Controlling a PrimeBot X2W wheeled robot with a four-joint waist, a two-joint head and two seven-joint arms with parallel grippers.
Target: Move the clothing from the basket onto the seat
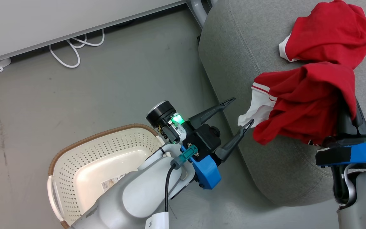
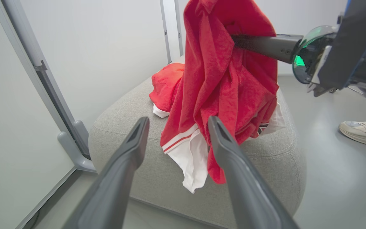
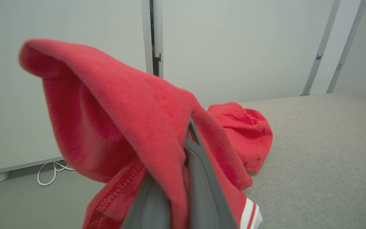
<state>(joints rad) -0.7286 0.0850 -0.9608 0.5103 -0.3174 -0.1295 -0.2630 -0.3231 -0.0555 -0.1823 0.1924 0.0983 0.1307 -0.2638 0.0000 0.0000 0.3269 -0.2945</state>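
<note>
Looking nearest, you had the basket [image 1: 106, 143] on the floor [image 1: 122, 79], its base label [image 1: 111, 183] too small to read and partly behind the left forearm [image 1: 138, 194]. Your left gripper [image 1: 241, 111] stood spread and empty beside the seat [image 1: 233, 47]. Your right gripper [image 3: 192, 140], fingers mostly buried in cloth, clamped one red garment [image 1: 303, 101] hanging over the seat. The second garment [image 1: 329, 31] lay farther back on it.

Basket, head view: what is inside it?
In the basket, a bare cream base and a label are visible; the left forearm covers its right part, so anything there is hidden.
</note>
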